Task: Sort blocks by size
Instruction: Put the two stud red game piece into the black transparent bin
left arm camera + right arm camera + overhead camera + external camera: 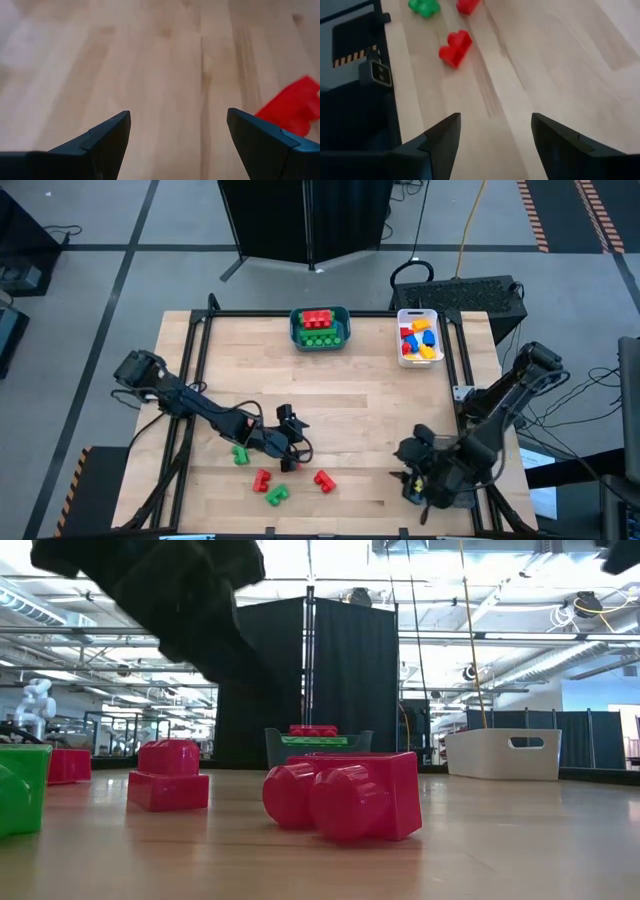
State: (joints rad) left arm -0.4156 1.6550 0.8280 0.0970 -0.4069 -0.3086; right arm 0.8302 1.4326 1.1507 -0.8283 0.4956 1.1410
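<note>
Five loose blocks lie near the table's front edge: a green block (240,453), a red block (262,478), a green block (276,495) and two red blocks (324,480). My left gripper (296,454) hovers open well above the wood among them. Its wrist view shows bare table between the fingers (177,117) and a red block (295,107) off to one side. My right gripper (407,480) stands open above the front right of the table. It faces the red block (455,47) with nothing between its fingers (495,117).
A teal bin (342,330) at the far middle holds red and green blocks. A white bin (402,340) at the far right holds yellow, blue and red blocks. Bare wood lies across the table's middle. A black frame runs along the table's edges.
</note>
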